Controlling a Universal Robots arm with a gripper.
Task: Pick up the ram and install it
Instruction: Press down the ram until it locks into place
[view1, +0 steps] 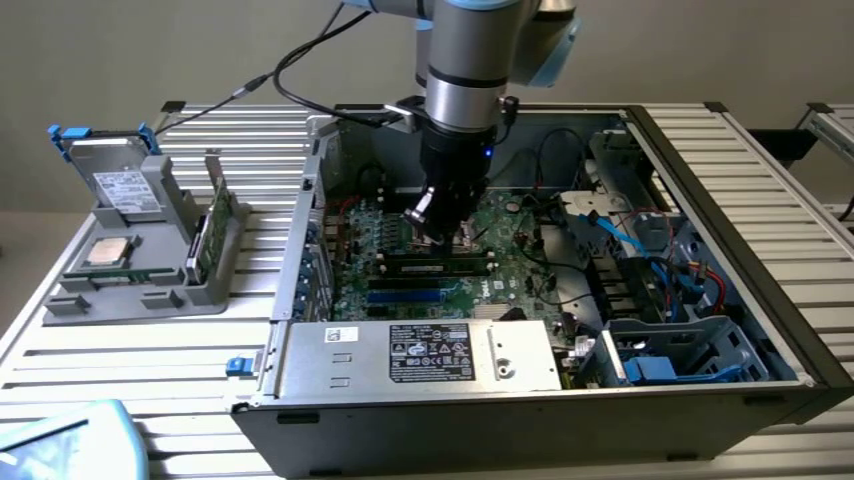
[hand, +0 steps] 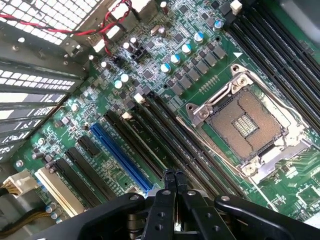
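In the exterior view, a gray holder (view1: 80, 295) sat at the left of the frame on the slatted table (view1: 147, 400). It carried a silver drive (view1: 118, 185) with a white label at its upper end and a square processor chip (view1: 107, 252) below that. A thin green board (view1: 218, 222) stood on edge along the holder's right side.

To the right of it lay the open computer case (view1: 694, 150), with the green motherboard (view1: 514, 235) exposed inside. A silver power supply (view1: 427, 355) ran along the case's lower edge. The arm came down from the top centre of the frame, and its gripper (view1: 438, 232) hung low over the board's memory slots. Just beneath its tip, the ram (view1: 427, 265) appeared to lie seated in a black slot, a green strip with dark chips; whether the tip touched it could not be told. Blue cables (view1: 641, 240) crossed the case at the right.

In the wrist view, the gripper (hand: 174, 176) had its two fingers pressed together with nothing between them. It sat above the long black slots (hand: 165, 135), which ran between a blue slot (hand: 120, 155) and the open processor socket (hand: 247, 127).
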